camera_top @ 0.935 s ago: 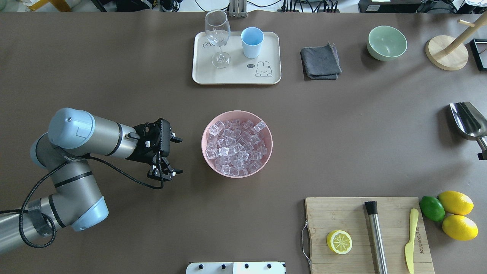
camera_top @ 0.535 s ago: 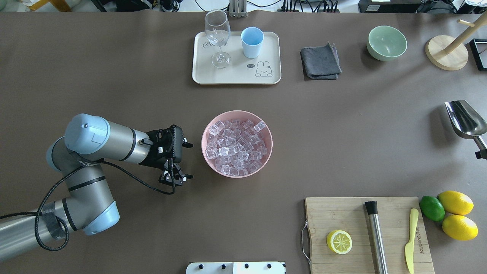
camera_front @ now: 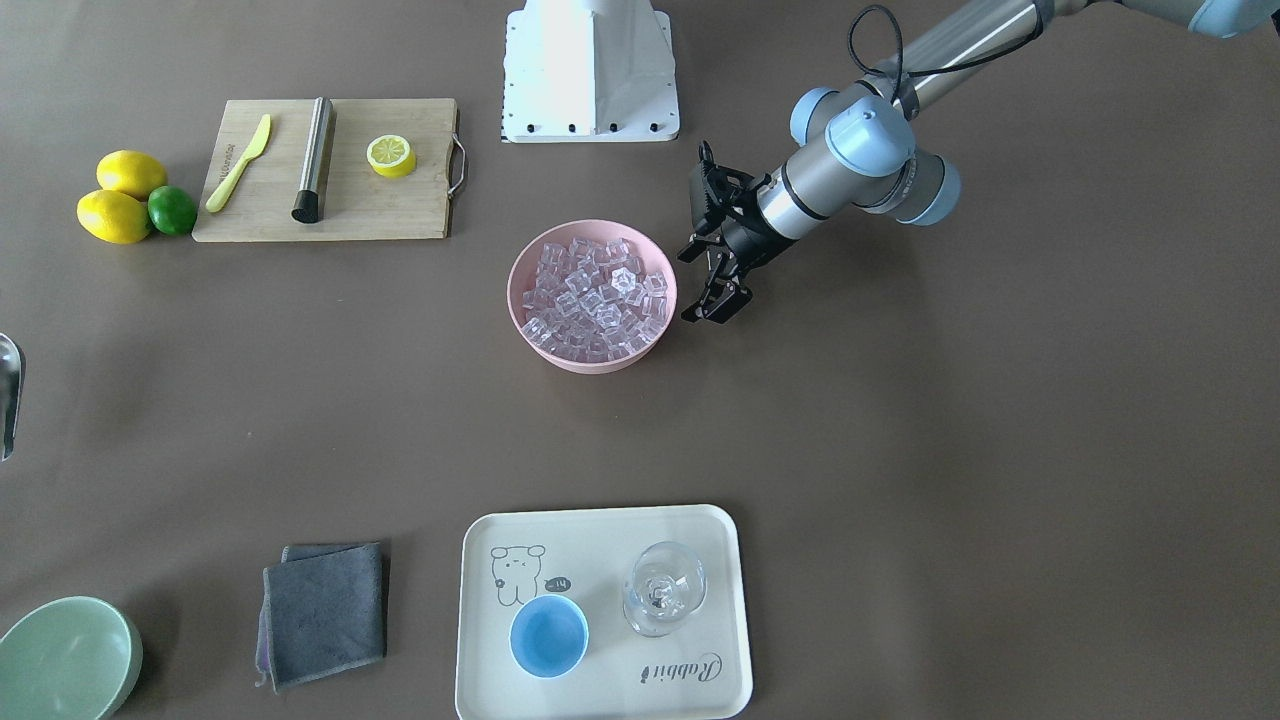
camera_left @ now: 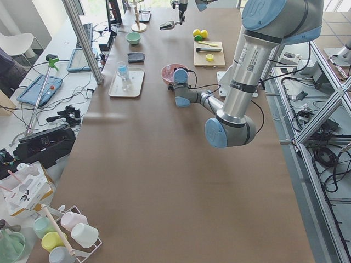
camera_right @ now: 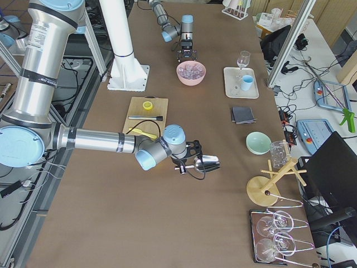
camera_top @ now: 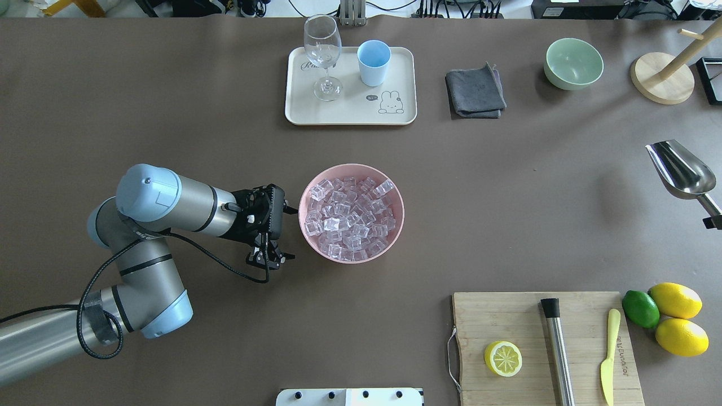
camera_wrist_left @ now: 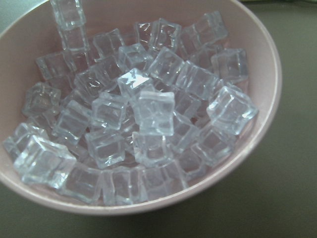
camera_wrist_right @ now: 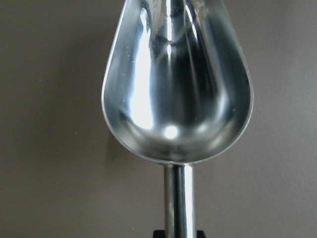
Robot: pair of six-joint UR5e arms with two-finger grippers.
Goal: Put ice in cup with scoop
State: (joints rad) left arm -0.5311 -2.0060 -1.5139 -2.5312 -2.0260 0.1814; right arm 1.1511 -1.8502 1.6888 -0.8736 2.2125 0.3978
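Right hand (camera_top: 713, 221) cut off by the overhead view's edge, and only a black strip of it shows at the bottom of its own wrist view. It is clamped on the thin handle of the scoop (camera_top: 679, 169), whose end is hidden in the grip. The scoop's bowl juts forward from this hand, clear of the desk (camera_top: 507, 225), with its shadow lying apart from it. In the wrist view the polished inside shows only reflections. The front-facing view catches just a sliver of the scoop at its edge. Left hand (camera_top: 269, 258) with jaws spread wide and holding nothing. Its fingers do not show in its own wrist view, so their spread is read from the outer views. Pink bowl (camera_top: 352, 167) just beside this hand, not touching it, on the side the fingers point toward. It is heaped with ice (camera_wrist_left: 153, 111), clear cubes filling it nearly to the rim. Cup (camera_top: 373, 59) well beyond the bowl from the left hand and well apart from the right. It stands upright on a cream tray (camera_top: 350, 113) near a stemmed glass (camera_top: 322, 51). Its blue inside shows.
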